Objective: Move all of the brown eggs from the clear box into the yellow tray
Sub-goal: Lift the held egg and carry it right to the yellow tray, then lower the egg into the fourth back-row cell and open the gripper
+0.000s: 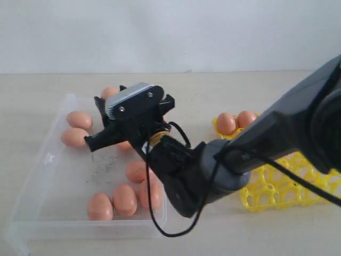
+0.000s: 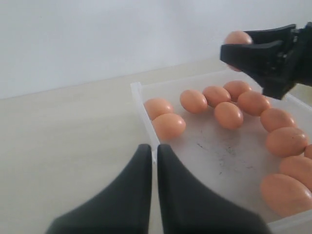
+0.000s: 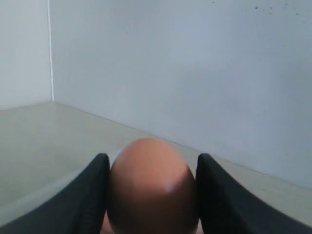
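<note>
Right hand (image 3: 152,163) around smooth orange-brown egg (image 3: 148,195)

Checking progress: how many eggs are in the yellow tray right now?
2, side by side in its far corner cells nearest the box: one egg and another. The right arm covers part of the tray, so more may be hidden.

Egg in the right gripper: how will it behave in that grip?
Probably slippery: the egg is smooth, rounded, pinched between only two fingers. Likely fragile, so squeezing harder risks cracking. If dropped, its oval shape would probably roll.
</note>
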`<state>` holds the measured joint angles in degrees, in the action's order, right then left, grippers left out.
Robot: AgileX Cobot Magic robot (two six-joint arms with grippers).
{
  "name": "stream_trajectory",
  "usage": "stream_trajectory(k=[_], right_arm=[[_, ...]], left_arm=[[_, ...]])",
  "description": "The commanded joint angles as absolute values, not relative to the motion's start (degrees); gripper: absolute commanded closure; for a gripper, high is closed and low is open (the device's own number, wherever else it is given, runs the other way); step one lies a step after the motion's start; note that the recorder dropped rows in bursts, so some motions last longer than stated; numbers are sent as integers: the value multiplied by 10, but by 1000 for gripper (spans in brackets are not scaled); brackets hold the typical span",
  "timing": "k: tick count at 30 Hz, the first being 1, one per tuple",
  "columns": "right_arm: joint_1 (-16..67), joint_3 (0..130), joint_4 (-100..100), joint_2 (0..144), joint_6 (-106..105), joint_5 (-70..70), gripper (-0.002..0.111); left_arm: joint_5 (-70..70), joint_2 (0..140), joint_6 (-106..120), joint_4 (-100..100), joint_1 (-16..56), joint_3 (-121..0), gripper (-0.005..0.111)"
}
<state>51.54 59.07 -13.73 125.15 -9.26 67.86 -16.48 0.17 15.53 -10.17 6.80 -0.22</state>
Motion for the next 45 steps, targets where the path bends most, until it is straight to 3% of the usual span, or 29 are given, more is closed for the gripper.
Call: stream_trajectory(k=[1,6,12,17,23,28,45], right_arm=[[482,484,-146,1176,-70,700,108],[381,362,-92,1086,0,700,108],[157,267,169,1019,83,700,108],[8,254,292,1019,137,700,108],[-106,276,326,1042,211,700,108],[-143,311,348,1097,304,700,108],[-142,379,408,1209,264,700,108]], left_arm=[[-163,0,155,-101,71,0,103],[-163,0,155,-101,71,0,103],[-163,0,155,-101,71,0,103],[-163,0,155,-101,71,0,103],[-163,0,155,-101,71,0,103],[-163,0,155,-101,71,0,103],[-163,0,155,-101,71,0,103]])
